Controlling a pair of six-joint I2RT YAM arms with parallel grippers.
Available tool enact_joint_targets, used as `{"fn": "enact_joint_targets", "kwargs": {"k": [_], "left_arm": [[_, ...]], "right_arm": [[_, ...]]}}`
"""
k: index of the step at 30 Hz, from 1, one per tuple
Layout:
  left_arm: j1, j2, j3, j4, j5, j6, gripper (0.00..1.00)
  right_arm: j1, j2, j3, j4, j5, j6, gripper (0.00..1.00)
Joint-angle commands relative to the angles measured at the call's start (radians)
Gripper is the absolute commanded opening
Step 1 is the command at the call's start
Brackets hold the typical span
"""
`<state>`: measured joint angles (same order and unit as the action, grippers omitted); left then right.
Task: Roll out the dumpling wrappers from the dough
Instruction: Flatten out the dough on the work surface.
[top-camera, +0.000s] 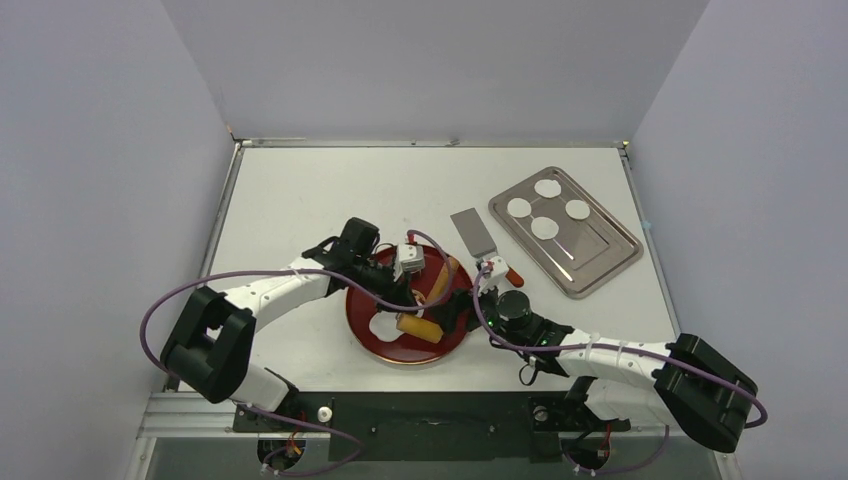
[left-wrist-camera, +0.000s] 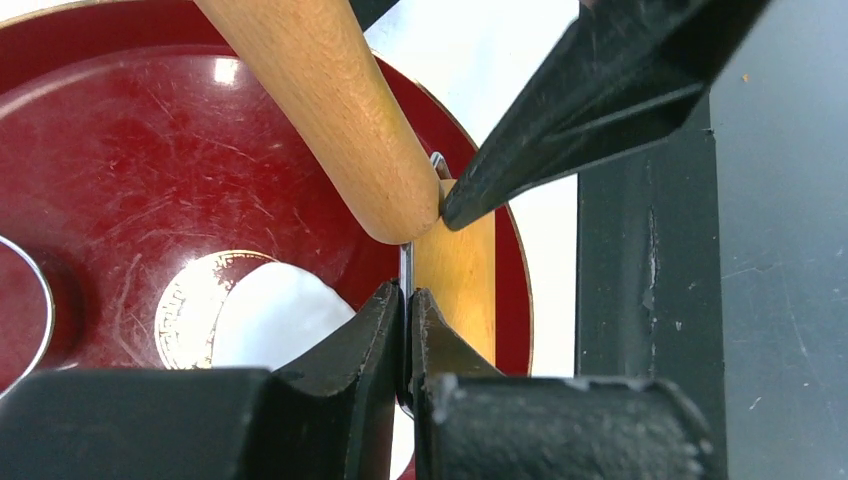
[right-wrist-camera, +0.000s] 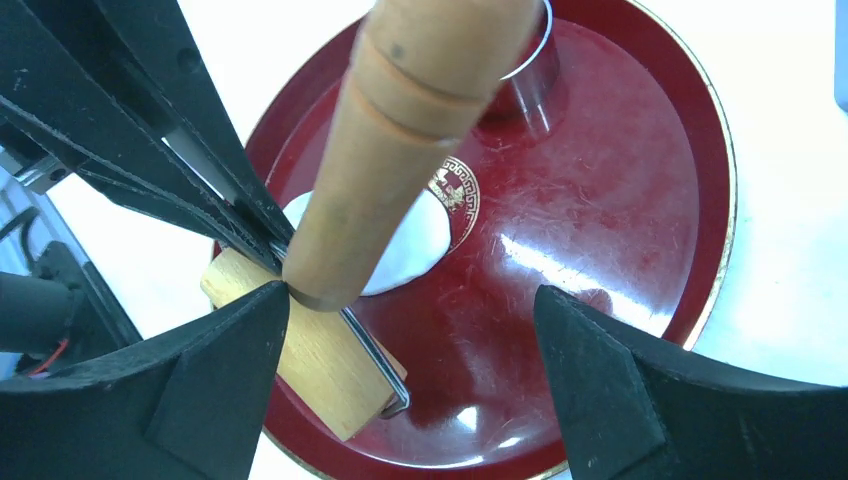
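Now the left gripper (left-wrist-camera: 408, 296) is pinched closed on the thin metal yoke of a wooden hand roller (right-wrist-camera: 390, 170) with a long wooden handle, right where the handle meets the roller's drum. The right gripper (right-wrist-camera: 412, 300) stands wide open, its two black fingers (right-wrist-camera: 230, 380) either side of the handle, the near one just beside the handle's lower end and holding nothing.

Both grippers hang over a round, dark red lacquered plate (top-camera: 364, 300) with a gold rim, near the front of the white worktop (top-camera: 320, 190). The dough (right-wrist-camera: 415, 235), a thin white flattened sheet, lies on the plate's middle, partly under the handle. A round metal ring cutter (right-wrist-camera: 528, 75) stands on the plate beside it.

Well apart to the right, a rectangular steel tray (top-camera: 590, 255) carries four dumpling wrappers (top-camera: 544, 228), small flat white discs, apart from one another. A metal scraper (top-camera: 470, 232) lies between plate and tray.
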<state>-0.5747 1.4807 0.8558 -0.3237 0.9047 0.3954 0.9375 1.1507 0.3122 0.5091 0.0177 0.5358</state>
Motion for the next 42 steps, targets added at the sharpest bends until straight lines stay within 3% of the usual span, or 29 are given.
{"fn": "enact_joint_targets", "kwargs": {"k": [1, 5, 12, 18, 20, 28, 32, 35, 38, 40, 42], "left_arm": [[-0.004, -0.078, -0.006, 0.078, 0.109, 0.060, 0.00], [-0.003, -0.089, 0.014, 0.037, 0.147, 0.083, 0.00], [-0.014, -0.119, 0.011, 0.014, 0.185, 0.105, 0.00], [-0.023, -0.120, 0.007, -0.020, 0.222, 0.135, 0.00], [-0.024, -0.121, 0.006, -0.025, 0.229, 0.139, 0.00], [-0.016, -0.131, 0.024, -0.030, 0.230, 0.139, 0.00], [0.000, -0.124, 0.025, -0.030, 0.232, 0.142, 0.00], [0.001, -0.116, 0.028, -0.023, 0.241, 0.134, 0.00], [0.001, -0.118, 0.033, -0.021, 0.248, 0.129, 0.00], [0.001, -0.126, 0.033, -0.023, 0.247, 0.129, 0.00], [0.001, -0.129, 0.035, -0.028, 0.245, 0.131, 0.00]], "right_arm": [[-0.055, -0.061, -0.033, 0.228, -0.136, 0.074, 0.87], [-0.067, -0.080, -0.016, 0.288, -0.240, 0.055, 0.88], [-0.079, -0.050, 0.041, 0.249, -0.271, 0.027, 0.87], [-0.086, 0.010, 0.099, 0.280, -0.332, 0.037, 0.75], [-0.086, 0.041, 0.108, 0.294, -0.342, 0.045, 0.68], [-0.088, 0.054, 0.077, 0.349, -0.351, 0.068, 0.16], [-0.086, -0.011, 0.062, 0.272, -0.314, 0.046, 0.00], [-0.087, -0.041, 0.052, 0.249, -0.297, 0.047, 0.01], [-0.086, -0.085, 0.042, 0.225, -0.294, 0.030, 0.60], [-0.087, -0.122, 0.027, 0.214, -0.297, 0.018, 0.73], [-0.091, -0.148, 0.025, 0.183, -0.326, 0.004, 0.76]]}}
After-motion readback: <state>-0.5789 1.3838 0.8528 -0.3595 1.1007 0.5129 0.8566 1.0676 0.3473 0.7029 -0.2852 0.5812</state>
